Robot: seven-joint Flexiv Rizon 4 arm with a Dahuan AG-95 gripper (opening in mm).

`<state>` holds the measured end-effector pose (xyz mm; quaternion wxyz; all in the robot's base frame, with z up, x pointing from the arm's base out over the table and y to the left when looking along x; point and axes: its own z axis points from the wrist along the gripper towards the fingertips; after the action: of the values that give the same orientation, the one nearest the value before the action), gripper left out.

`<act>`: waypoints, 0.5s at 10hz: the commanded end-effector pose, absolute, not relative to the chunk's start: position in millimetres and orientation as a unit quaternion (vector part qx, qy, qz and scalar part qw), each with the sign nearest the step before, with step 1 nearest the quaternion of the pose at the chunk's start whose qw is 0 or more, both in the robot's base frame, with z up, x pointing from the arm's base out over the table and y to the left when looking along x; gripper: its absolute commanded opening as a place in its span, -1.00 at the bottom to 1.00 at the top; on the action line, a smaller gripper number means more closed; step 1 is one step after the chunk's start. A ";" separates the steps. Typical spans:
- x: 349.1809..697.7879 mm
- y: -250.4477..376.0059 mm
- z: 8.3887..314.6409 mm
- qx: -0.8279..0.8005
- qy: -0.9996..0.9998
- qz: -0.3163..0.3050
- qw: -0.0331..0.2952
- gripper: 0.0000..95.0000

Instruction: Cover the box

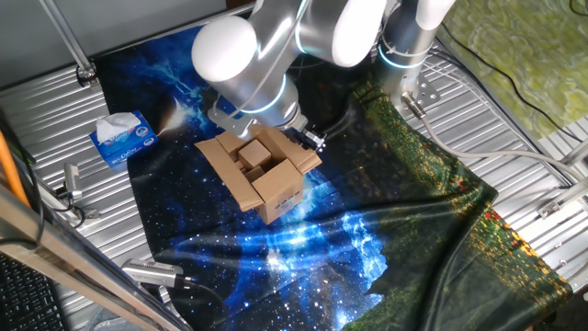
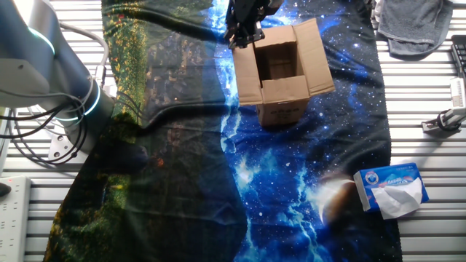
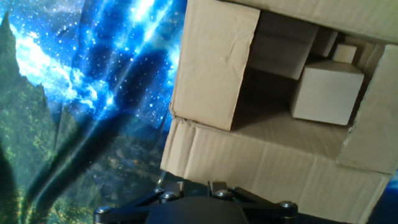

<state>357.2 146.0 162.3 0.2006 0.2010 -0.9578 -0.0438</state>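
The jaws (image 2: pixel 244 33) sit at the top middle of the other fixed view, right at the upper left corner of the box (image 2: pixel 280 73). It is too dark there to tell if the jaws are wide or narrow. The box lies just below and to the right of them, on the starry cloth (image 2: pixel 291 182) over the surface. Its flaps stand open. The nearest flap (image 3: pixel 214 62) fills the lower middle of the hand view, so pushing it inward looks like the next move.
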 end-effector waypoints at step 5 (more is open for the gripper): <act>352.0 147.6 163.3 0.198 -0.958 -0.045 0.202 -1.00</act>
<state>349.8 149.0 164.1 0.2034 0.1972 -0.9580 -0.0439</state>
